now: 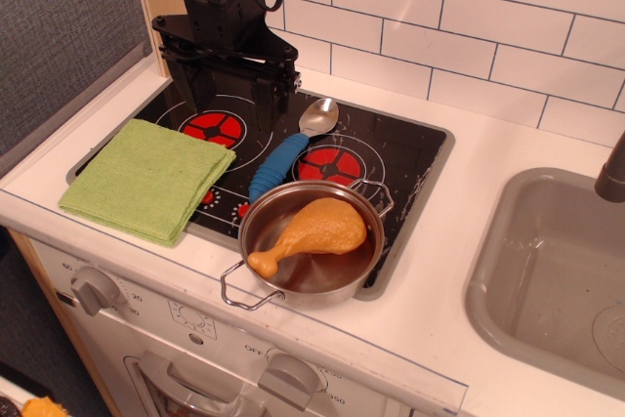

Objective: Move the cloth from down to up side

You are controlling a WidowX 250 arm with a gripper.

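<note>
The light-green folded cloth [148,179] lies flat at the front left of the black stovetop [410,158], partly over the stove's left edge and the white counter. My black gripper [232,93] hangs over the back left burner, just behind and to the right of the cloth, apart from it. Its jaws look spread apart and hold nothing, though their tips are dark against the dark stove.
A steel pot [311,241] with a yellow toy chicken leg [312,233] stands at the stove's front right. A spoon with a blue handle [293,148] lies between the burners. A grey sink [562,271] is at the right. A tiled wall runs behind.
</note>
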